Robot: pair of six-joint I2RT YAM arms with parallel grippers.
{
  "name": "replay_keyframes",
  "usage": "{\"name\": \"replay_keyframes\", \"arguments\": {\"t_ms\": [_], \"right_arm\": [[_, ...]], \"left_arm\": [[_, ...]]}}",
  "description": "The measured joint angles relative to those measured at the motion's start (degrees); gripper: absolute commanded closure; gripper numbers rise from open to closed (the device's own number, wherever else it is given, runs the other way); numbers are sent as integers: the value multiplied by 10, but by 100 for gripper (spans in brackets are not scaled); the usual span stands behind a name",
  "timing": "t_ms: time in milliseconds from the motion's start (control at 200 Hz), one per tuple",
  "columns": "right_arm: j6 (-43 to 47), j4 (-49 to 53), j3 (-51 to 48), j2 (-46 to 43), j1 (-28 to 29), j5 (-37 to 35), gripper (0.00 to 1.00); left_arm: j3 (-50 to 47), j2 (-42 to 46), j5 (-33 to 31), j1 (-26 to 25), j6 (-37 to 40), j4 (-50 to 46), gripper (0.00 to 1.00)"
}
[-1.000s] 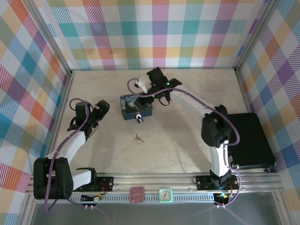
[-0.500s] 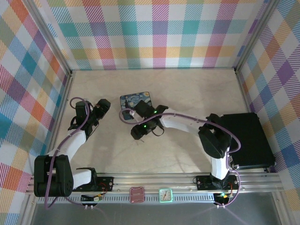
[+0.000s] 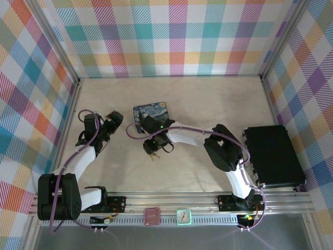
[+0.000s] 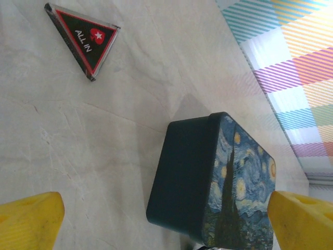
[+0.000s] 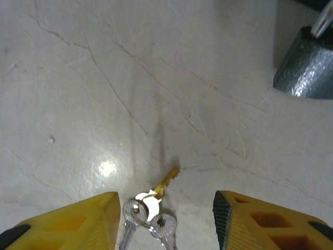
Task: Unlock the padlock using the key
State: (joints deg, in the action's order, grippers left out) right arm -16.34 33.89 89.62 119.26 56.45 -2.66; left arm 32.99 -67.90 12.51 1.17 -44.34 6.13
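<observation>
right gripper (image 5: 162, 208) jaws apart, key (image 5: 155, 195) lying between them ungripped, padlock (image 5: 307, 70) well off to one side, left gripper (image 4: 164, 221) jaws wide apart facing the tin (image 4: 229, 172)

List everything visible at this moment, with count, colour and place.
padlock: one, dark grey, on the table, upper right of the right wrist view
key: small bunch, silver with one brass-coloured blade, on the table
tin: one, blue starry-night print, table centre
triangular piece: one, red-edged, dark, lettered ALL IN, on the table near the tin
case: one, black, far right
square items: two, red and teal, on the front rail
table: one, pale marbled
left end effector: yellow fingers, open, facing the tin
right end effector: yellow fingers, open either side of the key
</observation>
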Motion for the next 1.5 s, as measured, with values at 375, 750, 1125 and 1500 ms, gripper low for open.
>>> {"name": "replay_keyframes", "arguments": {"t_ms": [375, 750, 1125, 1500], "right_arm": [[-21, 17, 10, 26, 10, -24, 54], [-71, 42, -54, -15, 10, -65, 58], [-107, 56, -65, -52, 10, -18, 51], [-135, 57, -65, -20, 11, -49, 59]], "left_arm": [[0, 26, -2, 0, 4, -1, 0], [-15, 31, -3, 0, 4, 3, 0], [-35, 39, -17, 0, -5, 0, 0], [-55, 85, -32, 0, -15, 5, 0]]}}
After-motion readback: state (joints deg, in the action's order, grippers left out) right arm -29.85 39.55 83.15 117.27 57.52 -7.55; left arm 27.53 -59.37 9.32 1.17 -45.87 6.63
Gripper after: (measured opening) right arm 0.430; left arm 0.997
